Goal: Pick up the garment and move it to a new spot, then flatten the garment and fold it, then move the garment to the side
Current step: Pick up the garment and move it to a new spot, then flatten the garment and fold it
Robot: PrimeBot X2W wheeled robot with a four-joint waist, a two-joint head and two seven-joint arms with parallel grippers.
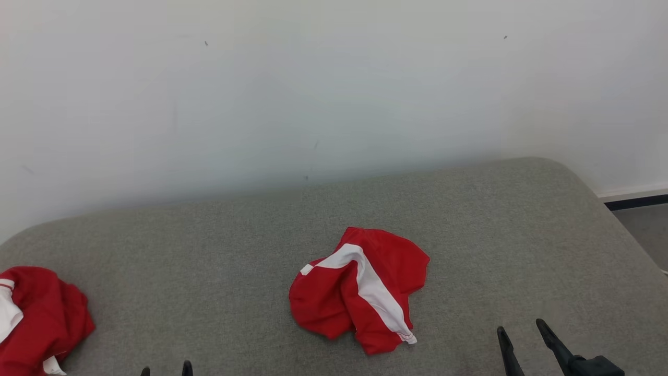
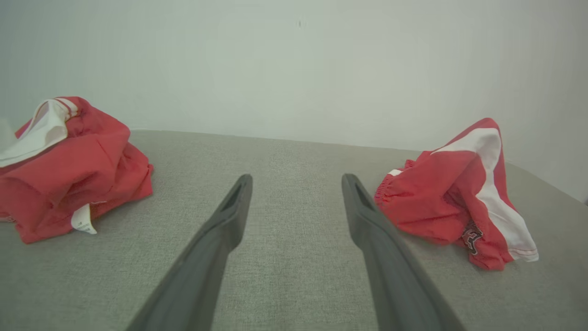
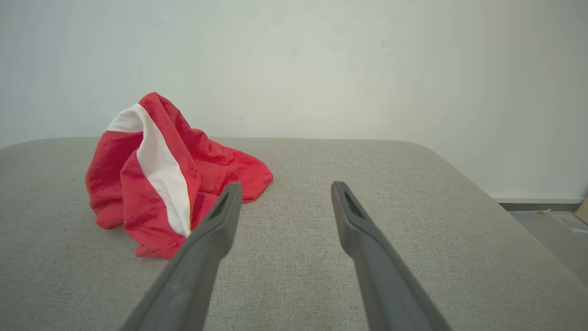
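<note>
A crumpled red garment (image 1: 360, 290) with a white stripe lies bunched in the middle of the grey cushioned surface (image 1: 469, 224). It sits right of the fingers in the left wrist view (image 2: 452, 197) and left of them in the right wrist view (image 3: 161, 184). My left gripper (image 1: 166, 369) shows just its fingertips at the bottom edge, well left of the garment, open and empty (image 2: 296, 184). My right gripper (image 1: 519, 331) stands open at the lower right, apart from the garment, with nothing between its fingers (image 3: 285, 191).
A second crumpled red and white garment (image 1: 39, 318) lies at the surface's left edge (image 2: 69, 170). A white wall (image 1: 313, 94) rises right behind the surface. The surface's rounded right end drops to grey floor (image 1: 644, 230).
</note>
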